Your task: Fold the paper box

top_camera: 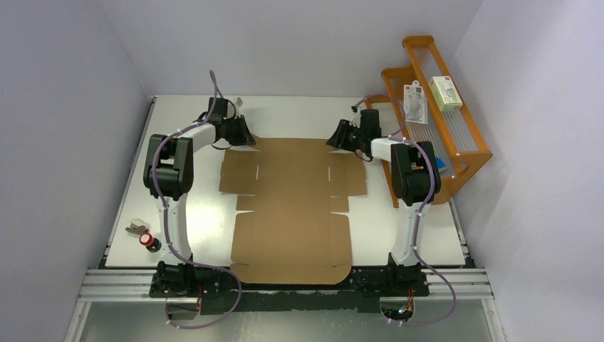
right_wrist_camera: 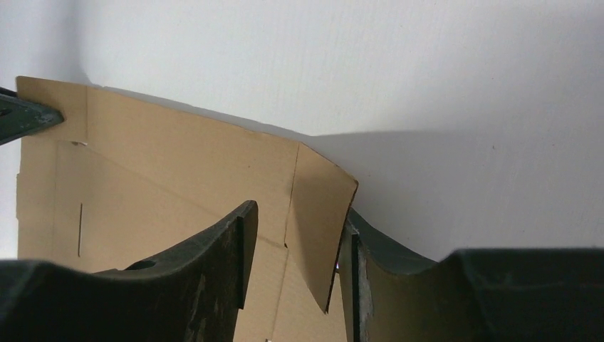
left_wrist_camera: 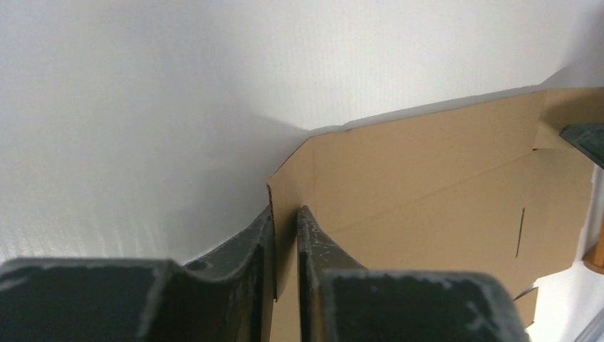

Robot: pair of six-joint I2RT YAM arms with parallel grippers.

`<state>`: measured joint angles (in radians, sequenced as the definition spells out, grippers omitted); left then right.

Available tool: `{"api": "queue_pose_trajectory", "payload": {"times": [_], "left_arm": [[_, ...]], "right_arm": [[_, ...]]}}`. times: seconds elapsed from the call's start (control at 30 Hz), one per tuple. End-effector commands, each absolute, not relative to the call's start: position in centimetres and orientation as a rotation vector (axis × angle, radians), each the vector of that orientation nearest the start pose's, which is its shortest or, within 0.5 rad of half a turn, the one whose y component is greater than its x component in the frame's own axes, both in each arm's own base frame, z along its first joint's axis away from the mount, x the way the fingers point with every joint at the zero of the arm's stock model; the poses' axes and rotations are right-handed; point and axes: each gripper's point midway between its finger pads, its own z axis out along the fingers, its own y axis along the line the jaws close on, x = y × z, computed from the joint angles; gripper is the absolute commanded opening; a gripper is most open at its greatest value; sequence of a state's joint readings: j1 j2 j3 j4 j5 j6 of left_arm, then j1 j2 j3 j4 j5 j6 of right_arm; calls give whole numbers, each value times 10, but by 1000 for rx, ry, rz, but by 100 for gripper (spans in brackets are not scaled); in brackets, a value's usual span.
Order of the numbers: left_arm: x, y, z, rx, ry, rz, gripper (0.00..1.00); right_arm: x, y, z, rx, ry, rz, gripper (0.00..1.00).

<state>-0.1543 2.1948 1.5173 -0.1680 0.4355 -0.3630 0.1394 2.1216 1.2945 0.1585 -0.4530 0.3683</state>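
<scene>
The paper box [top_camera: 292,206] is a flat brown cardboard sheet with flaps and slots, lying on the white table [top_camera: 196,214] between both arms. My left gripper [top_camera: 242,135] sits at its far left corner. In the left wrist view the jaws [left_wrist_camera: 285,210] are nearly together, with the raised corner flap's edge [left_wrist_camera: 272,214] between them, against the left finger. My right gripper [top_camera: 335,137] is at the far right corner. Its fingers [right_wrist_camera: 299,214] stand apart around the lifted corner flap [right_wrist_camera: 320,206], which leans on the right finger.
An orange wire-fronted rack [top_camera: 456,142] stands along the table's right edge, holding small white packages [top_camera: 415,100]. A small red and black object [top_camera: 148,241] lies near the front left. Walls close in on three sides.
</scene>
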Motion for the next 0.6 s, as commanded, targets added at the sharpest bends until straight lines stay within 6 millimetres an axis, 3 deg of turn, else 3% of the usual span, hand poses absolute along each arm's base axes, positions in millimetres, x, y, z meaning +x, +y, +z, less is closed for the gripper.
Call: {"api": "queue_pose_trajectory", "payload": {"times": [0.0,0.2,0.4,0.57], "left_arm": [[504,-163,32,-15,2482,-542,14],[499,-167,33,11,2521,-287,5],[492,-179,28,96,2541,8,5],[492,-182,35,111,2522,89,10]], "right_arm": [[502,161,20,-5,2286,740,48],[499,165,16,-21,2306,654,47],[496,165,12,-13,2324,593,47],[496,166,18,-21,2318,583,47]]}}
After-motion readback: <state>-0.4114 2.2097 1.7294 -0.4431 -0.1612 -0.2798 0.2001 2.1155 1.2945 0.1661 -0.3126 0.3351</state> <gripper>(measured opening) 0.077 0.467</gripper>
